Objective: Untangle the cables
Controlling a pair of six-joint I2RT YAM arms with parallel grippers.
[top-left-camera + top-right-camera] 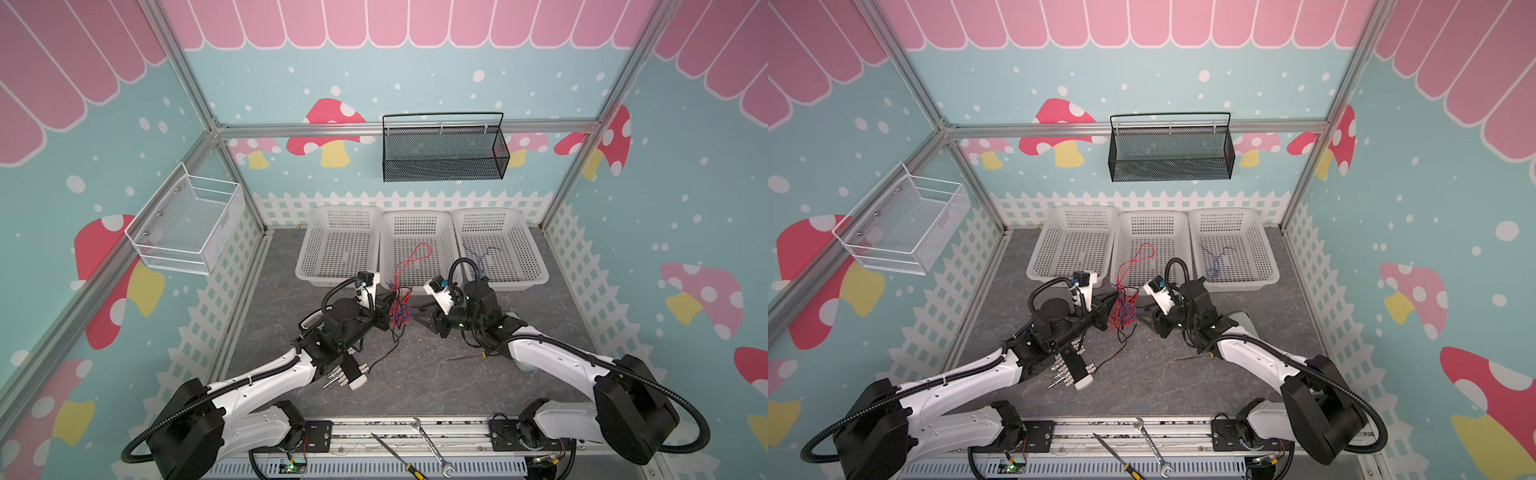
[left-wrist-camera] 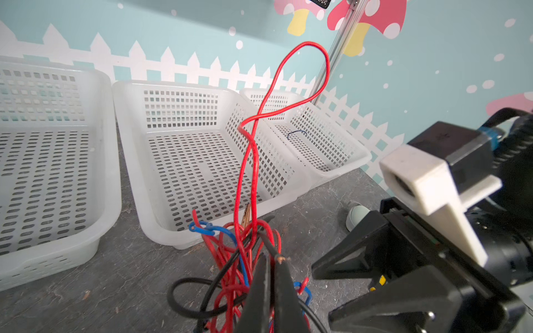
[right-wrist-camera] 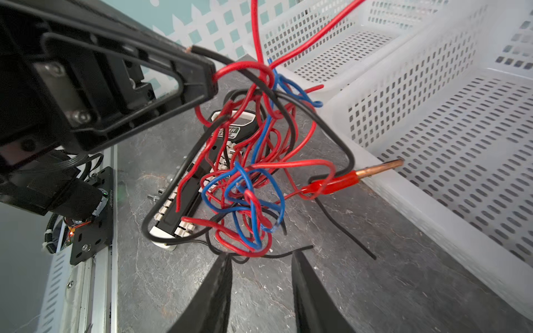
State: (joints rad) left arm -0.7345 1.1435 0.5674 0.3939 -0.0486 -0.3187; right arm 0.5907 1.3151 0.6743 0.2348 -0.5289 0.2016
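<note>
Over the gray table (image 1: 415, 374), in front of the middle basket (image 1: 415, 218), my left gripper (image 3: 209, 79) is clamped on the tangled cables (image 1: 401, 311), which hang from it; my right gripper (image 3: 259, 256) waits just beside them, jaws parted, gripping nothing; one red loop (image 2: 310, 43) rises over that basket

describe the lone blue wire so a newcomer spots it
Three white slotted baskets stand in a row by the back wall; look in the rightmost basket. A thin blue wire lies squiggled on its floor, alone, unlike the red, black and blue tangle hanging in front of the baskets.
</note>
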